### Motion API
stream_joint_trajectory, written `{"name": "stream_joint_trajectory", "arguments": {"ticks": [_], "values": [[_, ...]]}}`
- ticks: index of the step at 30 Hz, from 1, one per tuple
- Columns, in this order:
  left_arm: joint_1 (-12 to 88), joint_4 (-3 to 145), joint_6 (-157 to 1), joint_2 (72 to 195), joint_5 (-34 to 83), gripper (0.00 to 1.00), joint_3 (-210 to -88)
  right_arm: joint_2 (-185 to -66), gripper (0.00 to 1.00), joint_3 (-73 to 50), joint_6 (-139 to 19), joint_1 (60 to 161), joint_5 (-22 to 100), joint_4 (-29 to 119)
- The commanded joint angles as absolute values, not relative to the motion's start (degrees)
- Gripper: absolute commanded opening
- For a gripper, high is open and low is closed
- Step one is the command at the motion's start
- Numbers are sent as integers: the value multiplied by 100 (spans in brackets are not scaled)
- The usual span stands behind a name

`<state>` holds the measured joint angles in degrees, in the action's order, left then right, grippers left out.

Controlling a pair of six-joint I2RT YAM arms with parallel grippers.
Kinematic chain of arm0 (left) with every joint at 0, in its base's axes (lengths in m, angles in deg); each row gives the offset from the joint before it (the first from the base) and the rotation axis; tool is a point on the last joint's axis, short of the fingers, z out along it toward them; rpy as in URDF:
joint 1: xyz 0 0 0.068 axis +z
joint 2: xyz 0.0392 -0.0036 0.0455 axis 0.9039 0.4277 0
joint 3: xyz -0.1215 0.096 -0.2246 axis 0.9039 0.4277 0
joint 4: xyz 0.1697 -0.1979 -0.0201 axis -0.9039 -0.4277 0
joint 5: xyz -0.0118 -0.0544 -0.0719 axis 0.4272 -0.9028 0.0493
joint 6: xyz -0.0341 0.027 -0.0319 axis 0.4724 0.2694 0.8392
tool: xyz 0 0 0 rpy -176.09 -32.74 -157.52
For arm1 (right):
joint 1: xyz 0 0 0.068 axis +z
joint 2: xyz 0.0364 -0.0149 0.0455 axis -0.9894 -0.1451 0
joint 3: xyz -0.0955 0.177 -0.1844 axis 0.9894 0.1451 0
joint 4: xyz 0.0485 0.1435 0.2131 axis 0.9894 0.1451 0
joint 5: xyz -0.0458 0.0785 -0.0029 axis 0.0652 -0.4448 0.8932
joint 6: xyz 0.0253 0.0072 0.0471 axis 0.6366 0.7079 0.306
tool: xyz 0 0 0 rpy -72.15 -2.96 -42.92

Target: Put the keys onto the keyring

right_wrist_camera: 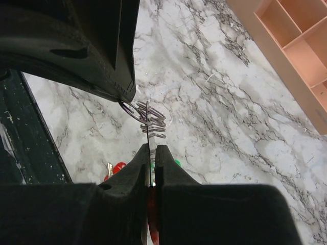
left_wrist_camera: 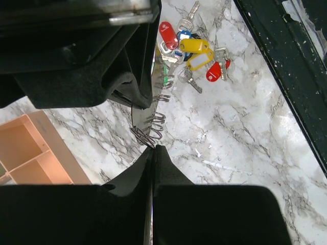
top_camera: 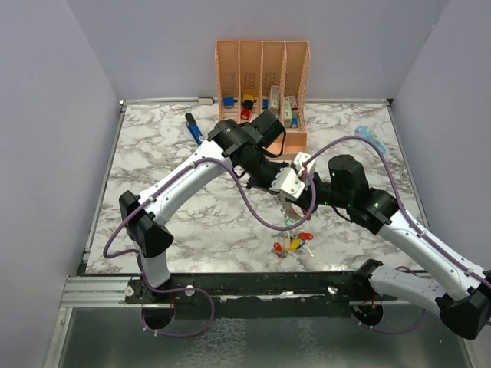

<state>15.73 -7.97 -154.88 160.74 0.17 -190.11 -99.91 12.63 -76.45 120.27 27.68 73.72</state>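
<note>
Centrally, above the marbled bench (top_camera: 153, 176), the left pincer (left_wrist_camera: 153, 150) and right pincer (right_wrist_camera: 152, 149) are each clamped tight on the keyring (top_camera: 288, 207), which hangs edge-on between them. The keys (left_wrist_camera: 190, 48) lie heaped at six o'clock beneath it. They look light, stiff and slippery, so the plastic heads likely offer the surest hold.

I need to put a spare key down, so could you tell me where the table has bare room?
Bare marble lies left of the dark blue tool toward the table's left edge, and between the organiser and the pale blue tool. The near centre is crowded: keys, with the keyring held up nearby.
</note>
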Motion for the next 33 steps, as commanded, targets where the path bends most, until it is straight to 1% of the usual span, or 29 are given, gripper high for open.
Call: {"name": "stream_joint_trajectory", "arguments": {"ticks": [1, 3, 5, 11, 22, 27, 33], "values": [[1576, -1022, -15193, 16195, 104, 3, -18993, -9878, 1, 1230, -7751, 12059, 2598, 7151], [1596, -833, -15109, 16112, -46, 12, -18951, -9836, 1, 1322, -7499, 12060, 2625, 7016], [1616, -500, -14993, 15934, -188, 15, -18764, -9803, 1, 1416, -7214, 12060, 2716, 6890], [1647, 409, -14679, 15267, -526, 15, -18053, -9568, 1, 1745, -6431, 12060, 2955, 6498], [2109, 1378, -13777, 15110, -1345, 17, -17641, -9166, 1, 2091, -5344, 12055, 3126, 5957], [2207, 1579, -13619, 15119, -1701, 19, -17489, -8889, 1, 2413, -4884, 12059, 3267, 5462], [2379, 1514, -13614, 15112, -2134, 20, -17550, -8713, 1, 2591, -4613, 12060, 3548, 5295]]}}
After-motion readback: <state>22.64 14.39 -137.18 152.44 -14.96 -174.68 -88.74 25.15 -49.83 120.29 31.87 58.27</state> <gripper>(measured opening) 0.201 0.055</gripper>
